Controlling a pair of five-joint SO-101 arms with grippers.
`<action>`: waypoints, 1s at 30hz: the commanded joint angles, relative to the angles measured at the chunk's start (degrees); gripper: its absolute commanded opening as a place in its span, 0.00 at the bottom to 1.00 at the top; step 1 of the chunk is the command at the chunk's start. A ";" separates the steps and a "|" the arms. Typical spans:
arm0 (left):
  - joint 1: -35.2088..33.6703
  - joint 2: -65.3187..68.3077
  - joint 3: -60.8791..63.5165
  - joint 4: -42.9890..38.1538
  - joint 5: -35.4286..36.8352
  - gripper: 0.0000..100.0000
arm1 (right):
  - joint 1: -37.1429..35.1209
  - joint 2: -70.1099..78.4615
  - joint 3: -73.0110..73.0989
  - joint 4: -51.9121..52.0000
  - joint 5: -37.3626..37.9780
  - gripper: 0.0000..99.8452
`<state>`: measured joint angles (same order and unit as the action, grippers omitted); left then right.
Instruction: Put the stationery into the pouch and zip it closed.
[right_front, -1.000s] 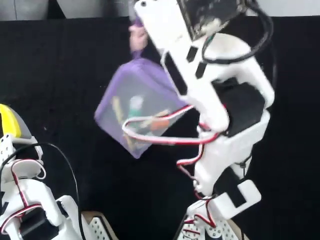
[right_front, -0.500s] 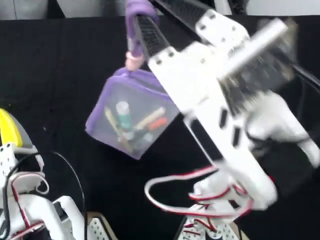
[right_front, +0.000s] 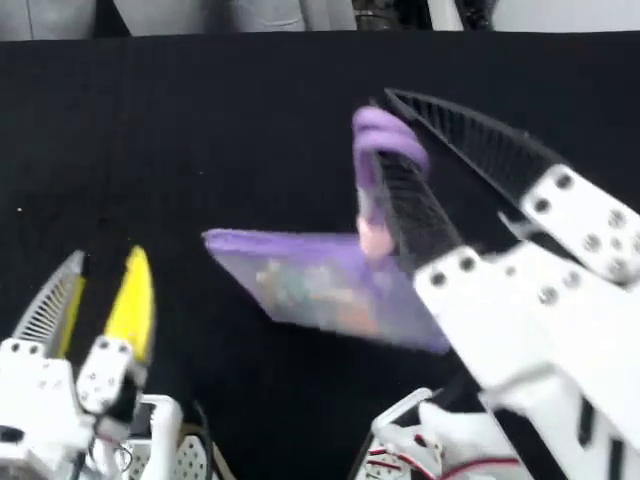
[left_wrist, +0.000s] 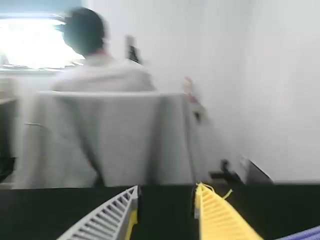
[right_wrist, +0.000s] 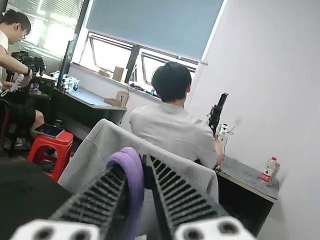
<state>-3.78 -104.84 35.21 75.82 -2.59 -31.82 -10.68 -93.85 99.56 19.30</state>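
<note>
A translucent purple pouch (right_front: 330, 290) hangs above the black table (right_front: 150, 130), tilted almost flat, with blurred stationery showing through it. Its purple loop (right_front: 388, 138) is pinched between the black fingers of my right gripper (right_front: 384, 122), which is shut on it; the right wrist view has the same loop (right_wrist: 131, 172) squeezed between those fingers. My left gripper (right_front: 100, 285) stands at the near left, pointing away from me, open, with a grey finger and a yellow finger (left_wrist: 215, 212) apart and nothing between them. A purple sliver of the pouch (left_wrist: 310, 233) shows beside it.
The right arm's white body (right_front: 540, 340) covers the near right of the table. The table's far half and left side are bare black cloth. Both wrist views face the room beyond the table's far edge.
The right arm swung down and right, carrying the pouch by its loop from the upper left toward the middle, and the pouch tipped flatter. The left gripper turned to point away from me at the near left.
</note>
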 joint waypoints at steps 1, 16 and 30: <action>11.12 0.26 -5.93 5.71 -5.89 0.19 | -0.70 -2.68 -0.92 1.32 -0.53 0.01; 16.22 0.35 -33.89 23.30 -9.14 0.19 | -6.15 9.10 -0.84 -5.45 -0.26 0.01; 16.48 0.09 -34.51 25.05 -9.49 0.19 | -19.08 23.60 -0.92 -20.84 -0.09 0.01</action>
<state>12.22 -105.10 1.45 100.62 -11.56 -46.86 13.14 -93.93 79.34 19.30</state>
